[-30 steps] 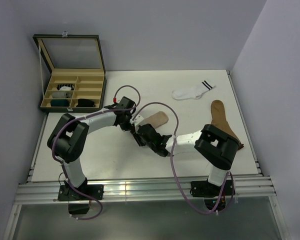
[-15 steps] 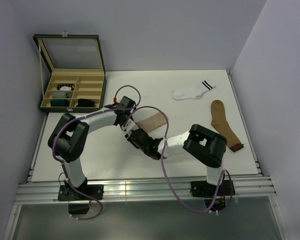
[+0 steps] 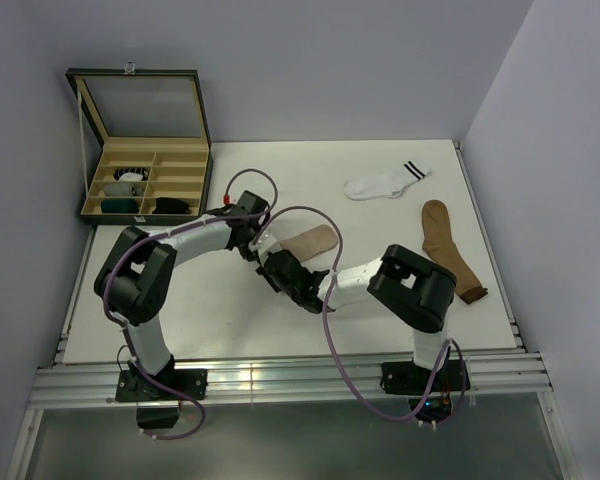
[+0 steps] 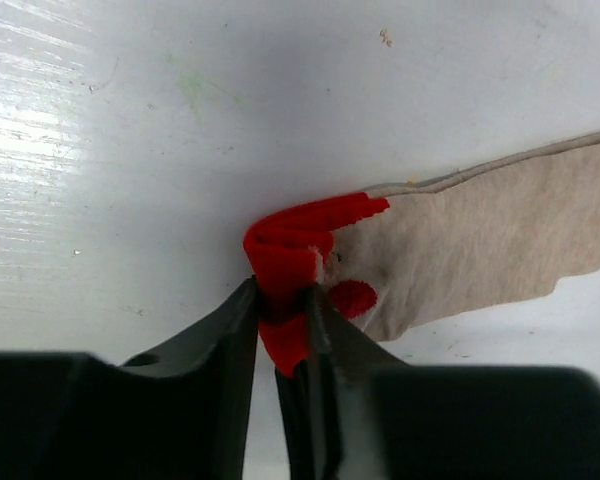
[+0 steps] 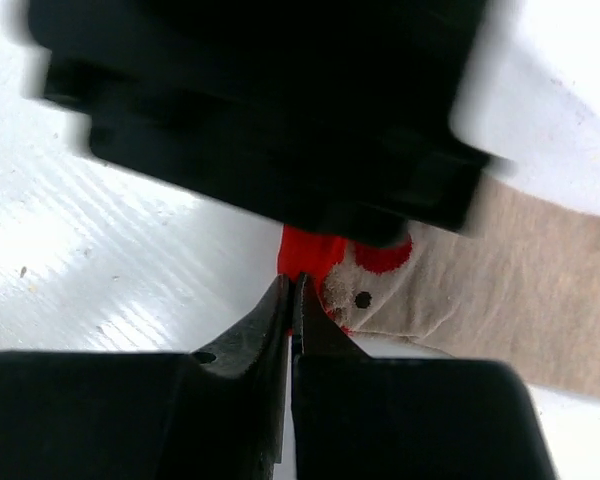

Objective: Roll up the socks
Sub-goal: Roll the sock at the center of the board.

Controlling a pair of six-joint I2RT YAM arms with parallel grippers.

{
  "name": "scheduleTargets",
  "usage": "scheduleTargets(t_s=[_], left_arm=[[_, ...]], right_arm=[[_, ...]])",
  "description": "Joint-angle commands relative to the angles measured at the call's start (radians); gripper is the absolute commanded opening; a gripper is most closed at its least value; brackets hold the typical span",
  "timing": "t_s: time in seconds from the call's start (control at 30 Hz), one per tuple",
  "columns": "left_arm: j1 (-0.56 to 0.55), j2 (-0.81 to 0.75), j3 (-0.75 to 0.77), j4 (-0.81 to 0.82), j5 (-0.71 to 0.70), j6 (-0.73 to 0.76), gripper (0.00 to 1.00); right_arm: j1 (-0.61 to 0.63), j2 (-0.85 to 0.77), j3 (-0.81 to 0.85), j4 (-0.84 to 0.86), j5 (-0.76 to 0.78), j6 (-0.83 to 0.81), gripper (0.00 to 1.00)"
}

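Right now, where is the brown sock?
In the top view, the brown sock lies on the right side of the table, near its right edge, a little nearer the arms than the white sock with black stripes.

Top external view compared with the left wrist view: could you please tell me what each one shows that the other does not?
Only the top external view shows the white black-striped sock, the brown sock and the open compartmented box. Only the left wrist view shows that the left gripper is slightly open around the red cuff, which is folded over. Both show the flat beige fabric sock lying on the white table.
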Motion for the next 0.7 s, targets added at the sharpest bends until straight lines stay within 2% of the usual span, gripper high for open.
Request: scheduleTargets(t_s=[0.0,0.07,0.23,0.47,0.57,0.67], left_arm=[[0.019,-0.081,-0.013,0.039,0.016,-0.052,0.32],[0.031,-0.115,-0.038,0.059,0.019,-0.083,0.40],[0.072,-0.196,-0.102,0.138,0.016,-0.158,0.51],[0.080,-0.281,-0.214,0.266,0.030,-0.239,0.54],[0.077,-0.270,-0.239,0.286,0.055,-0.245,0.54],[0.057,-0.247,-0.248,0.326,0.090,-0.248,0.54]], right_arm=[[-0.069,-0.041,-0.057,-0.043,-0.138,0.101,0.00],[-0.112,-0.076,-0.083,-0.037,-0.192,0.132,0.00],[-0.212,-0.113,-0.099,-0.034,-0.447,0.198,0.00],[-0.391,-0.115,-0.131,0.028,-0.813,0.386,0.00],[-0.469,-0.090,-0.161,0.115,-0.952,0.500,0.00],[-0.544,-0.027,-0.183,0.276,-1.081,0.635,0.00]])
